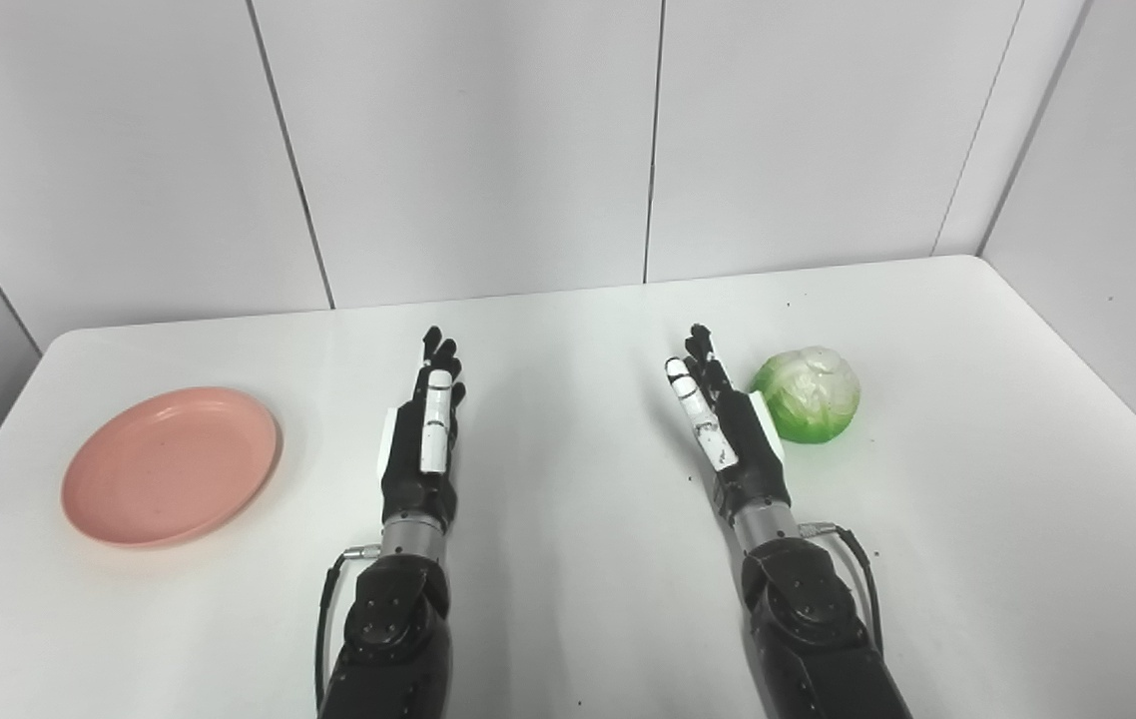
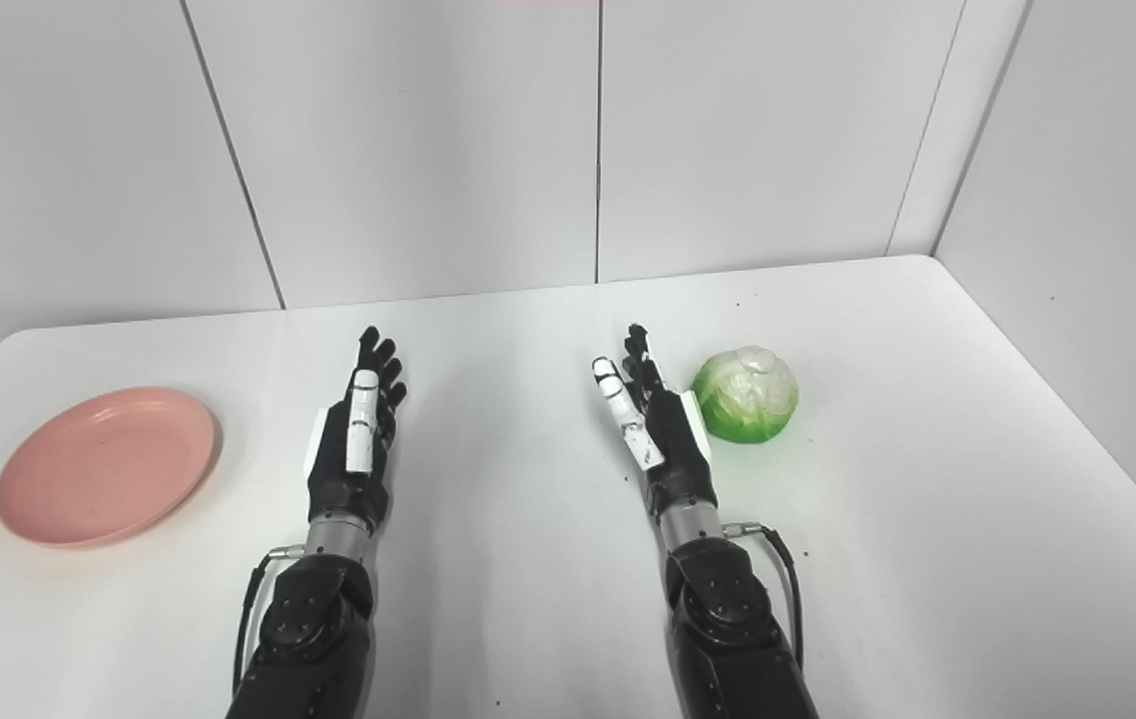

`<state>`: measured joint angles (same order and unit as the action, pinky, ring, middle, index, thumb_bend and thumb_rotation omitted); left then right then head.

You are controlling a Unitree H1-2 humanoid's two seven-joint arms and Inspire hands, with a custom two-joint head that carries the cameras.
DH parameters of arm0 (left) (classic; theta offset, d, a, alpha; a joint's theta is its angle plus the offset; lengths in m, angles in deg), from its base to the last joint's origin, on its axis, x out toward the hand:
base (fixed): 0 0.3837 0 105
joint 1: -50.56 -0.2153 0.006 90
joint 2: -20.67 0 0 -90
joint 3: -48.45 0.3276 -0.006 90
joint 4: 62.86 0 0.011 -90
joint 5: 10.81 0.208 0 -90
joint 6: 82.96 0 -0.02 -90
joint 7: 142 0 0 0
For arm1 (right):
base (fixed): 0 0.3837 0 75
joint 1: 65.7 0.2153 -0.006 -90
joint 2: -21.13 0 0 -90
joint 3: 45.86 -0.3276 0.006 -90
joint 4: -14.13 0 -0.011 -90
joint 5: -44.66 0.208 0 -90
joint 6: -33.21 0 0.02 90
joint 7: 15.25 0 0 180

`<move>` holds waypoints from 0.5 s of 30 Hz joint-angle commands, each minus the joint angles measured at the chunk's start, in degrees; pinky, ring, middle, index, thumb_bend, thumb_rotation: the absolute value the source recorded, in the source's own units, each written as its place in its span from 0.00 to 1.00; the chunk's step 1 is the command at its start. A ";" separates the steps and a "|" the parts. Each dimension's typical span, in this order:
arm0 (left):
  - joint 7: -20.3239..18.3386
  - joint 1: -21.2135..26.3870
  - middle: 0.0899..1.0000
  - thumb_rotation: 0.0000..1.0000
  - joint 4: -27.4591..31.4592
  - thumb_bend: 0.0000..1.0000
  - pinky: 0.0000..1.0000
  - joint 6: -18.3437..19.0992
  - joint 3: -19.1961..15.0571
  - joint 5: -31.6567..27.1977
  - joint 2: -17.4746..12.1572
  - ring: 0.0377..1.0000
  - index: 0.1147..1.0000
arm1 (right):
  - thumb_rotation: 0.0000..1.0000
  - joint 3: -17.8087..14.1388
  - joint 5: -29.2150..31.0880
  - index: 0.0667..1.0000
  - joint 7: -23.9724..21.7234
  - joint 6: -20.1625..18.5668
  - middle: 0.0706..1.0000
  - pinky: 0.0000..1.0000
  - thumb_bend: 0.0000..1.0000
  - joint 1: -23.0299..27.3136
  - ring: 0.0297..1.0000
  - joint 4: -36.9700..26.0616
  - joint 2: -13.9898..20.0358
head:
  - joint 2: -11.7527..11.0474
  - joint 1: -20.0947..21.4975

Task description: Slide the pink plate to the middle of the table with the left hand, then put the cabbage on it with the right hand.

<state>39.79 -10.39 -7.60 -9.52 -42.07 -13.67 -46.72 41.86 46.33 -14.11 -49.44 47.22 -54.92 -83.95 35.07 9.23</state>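
Left eye view: cabbage [image 1: 808,394] just beside right hand [image 1: 725,424]; pink plate [image 1: 172,465] apart from left hand [image 1: 425,434]; both hands outstretched, empty.

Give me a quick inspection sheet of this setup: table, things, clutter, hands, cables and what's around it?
Surface: white table, a few tiny dark specks, otherwise clean.
Job's things: pink plate at the table's left side, nothing on it; cabbage on the right, resting on the table.
Clutter: nothing seen.
Hands: left hand open, fingers straight, holding nothing, apart from the plate; right hand open, holding nothing, just left of the cabbage; contact cannot be told.
Cables: a black cable loops beside each wrist, left and right; neither is snagged on anything.
Surroundings: plain white wall panels behind the table and to its right.
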 commanded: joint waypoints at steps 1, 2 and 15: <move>0.45 0.13 1.00 1.00 0.67 0.66 1.00 0.76 0.45 0.82 0.18 1.00 1.00 | 0.84 0.06 -0.04 1.00 -0.07 3.56 1.00 1.00 0.61 1.58 1.00 -1.75 0.07 | -0.03 -0.08; 0.43 0.13 1.00 1.00 0.55 0.65 1.00 0.33 0.64 1.21 0.01 1.00 1.00 | 0.83 0.04 0.12 1.00 -0.18 3.65 1.00 1.00 0.62 1.56 1.00 -1.75 0.08 | -0.01 0.01; -3.13 -0.83 1.00 1.00 2.96 0.68 1.00 2.67 0.63 -1.07 -0.34 1.00 1.00 | 0.76 -0.45 3.68 1.00 -0.74 0.18 1.00 1.00 0.63 0.23 1.00 -5.50 -1.49 | 0.09 1.49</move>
<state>37.67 -11.38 -5.57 -6.28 -41.51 -14.09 -47.05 41.50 49.22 -14.59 -49.43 46.13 -57.85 -84.75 35.16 10.28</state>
